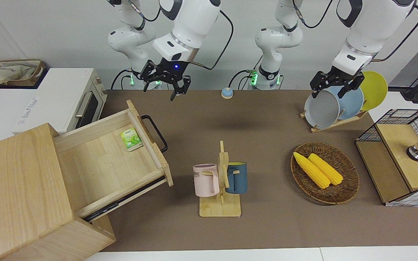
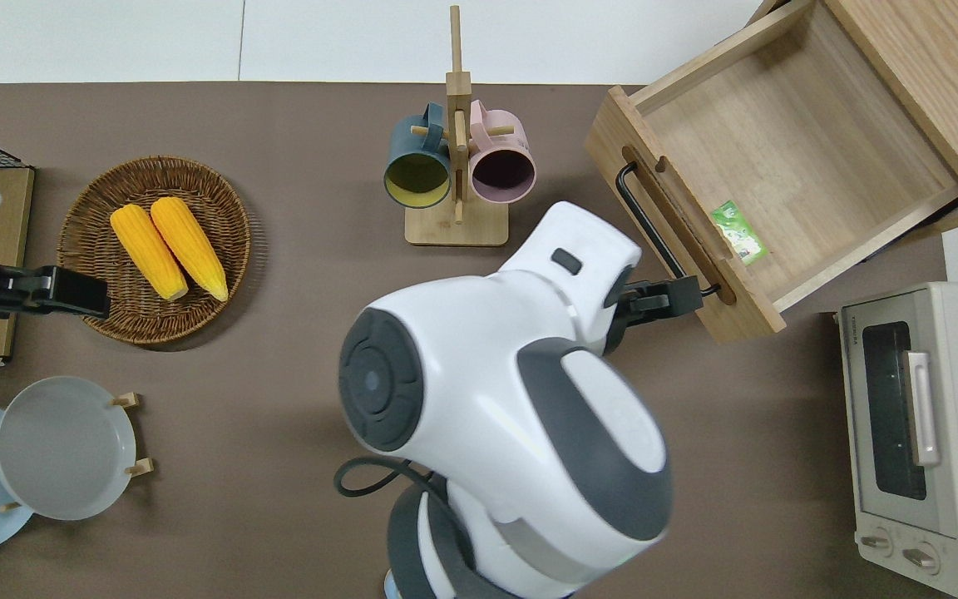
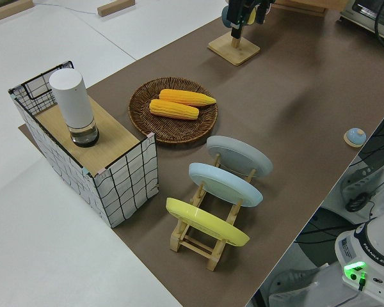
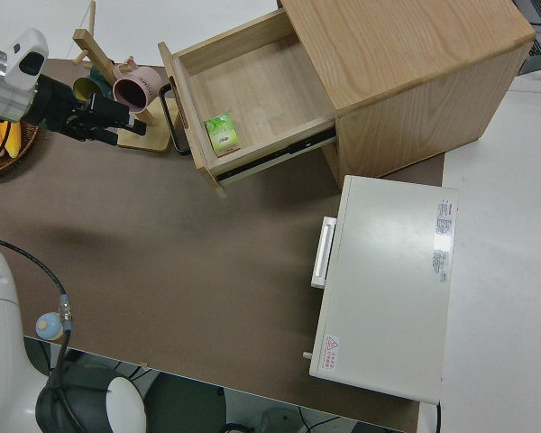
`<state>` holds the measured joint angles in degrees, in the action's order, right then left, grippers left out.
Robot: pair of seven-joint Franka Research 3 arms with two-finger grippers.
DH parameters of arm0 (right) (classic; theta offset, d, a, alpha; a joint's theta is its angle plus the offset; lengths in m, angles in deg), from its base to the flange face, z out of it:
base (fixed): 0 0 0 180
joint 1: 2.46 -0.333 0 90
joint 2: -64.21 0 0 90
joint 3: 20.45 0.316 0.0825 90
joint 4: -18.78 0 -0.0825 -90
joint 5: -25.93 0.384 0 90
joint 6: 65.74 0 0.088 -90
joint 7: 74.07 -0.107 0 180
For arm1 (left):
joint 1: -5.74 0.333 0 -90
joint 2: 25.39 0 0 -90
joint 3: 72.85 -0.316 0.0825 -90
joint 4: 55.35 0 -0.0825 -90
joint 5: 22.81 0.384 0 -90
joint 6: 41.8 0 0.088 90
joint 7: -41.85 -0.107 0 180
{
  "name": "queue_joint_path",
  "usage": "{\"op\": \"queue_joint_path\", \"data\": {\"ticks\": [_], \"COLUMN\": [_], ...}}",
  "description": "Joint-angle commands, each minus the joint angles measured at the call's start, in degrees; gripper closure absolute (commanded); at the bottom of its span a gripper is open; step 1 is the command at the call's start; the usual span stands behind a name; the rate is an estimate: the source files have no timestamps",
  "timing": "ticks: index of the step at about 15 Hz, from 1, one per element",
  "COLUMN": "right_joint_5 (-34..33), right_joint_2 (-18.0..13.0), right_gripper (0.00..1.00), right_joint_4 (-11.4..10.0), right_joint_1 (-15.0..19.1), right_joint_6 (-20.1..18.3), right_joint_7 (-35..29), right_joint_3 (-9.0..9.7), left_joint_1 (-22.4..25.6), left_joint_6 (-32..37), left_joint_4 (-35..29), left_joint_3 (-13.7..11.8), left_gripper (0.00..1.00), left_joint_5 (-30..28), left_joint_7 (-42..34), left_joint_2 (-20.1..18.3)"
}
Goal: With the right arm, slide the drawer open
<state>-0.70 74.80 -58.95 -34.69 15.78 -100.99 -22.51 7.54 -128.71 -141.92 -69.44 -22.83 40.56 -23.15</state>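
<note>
The drawer (image 1: 114, 163) stands pulled far out of the big pale-wood box (image 1: 16, 192). Its black bar handle (image 1: 155, 132) is free, with nothing on it. A small green packet (image 1: 131, 139) lies inside against the drawer front. My right gripper (image 1: 165, 90), with its blue wrist light, is open and empty, raised high in the air. In the overhead view the right gripper (image 2: 670, 295) is over the table at the end of the handle (image 2: 658, 225) nearer to the robots. The right side view shows the gripper (image 4: 117, 122) apart from the drawer (image 4: 252, 95). The left arm is parked.
A white toaster oven (image 1: 71, 98) stands beside the box, nearer to the robots. A mug rack (image 1: 220, 181) with a pink and a blue mug stands mid-table. A basket of corn (image 1: 325, 172), a plate rack (image 1: 336, 103), a wire-mesh box (image 1: 401, 156) and a small blue button (image 1: 226, 93) are also here.
</note>
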Motion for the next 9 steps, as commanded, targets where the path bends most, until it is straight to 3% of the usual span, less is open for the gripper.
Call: {"op": "queue_joint_path", "data": {"ticks": [1, 6, 9], "right_joint_5": [9.0, 23.0, 26.7], "right_joint_2": [-3.5, -5.1, -5.0], "right_gripper": [0.015, 0.015, 0.015], "right_joint_4": [-0.7, -0.8, -1.4], "right_joint_1": [7.9, 20.7, 26.4], "right_joint_6": [2.4, 4.4, 6.0], "right_joint_7": [5.4, 16.3, 23.0], "right_joint_3": [0.75, 0.84, 0.84], "left_joint_1": [0.2, 0.2, 0.2], "left_joint_6": [1.1, 1.1, 1.1], "left_joint_4": [1.5, 1.5, 1.5], "left_joint_3": [0.4, 0.4, 0.4], "left_gripper": [0.01, 0.01, 0.01], "left_joint_5": [1.0, 1.0, 1.0], "left_joint_7": [-0.6, -0.6, -0.6], "left_joint_2": [0.7, 0.7, 0.7]}}
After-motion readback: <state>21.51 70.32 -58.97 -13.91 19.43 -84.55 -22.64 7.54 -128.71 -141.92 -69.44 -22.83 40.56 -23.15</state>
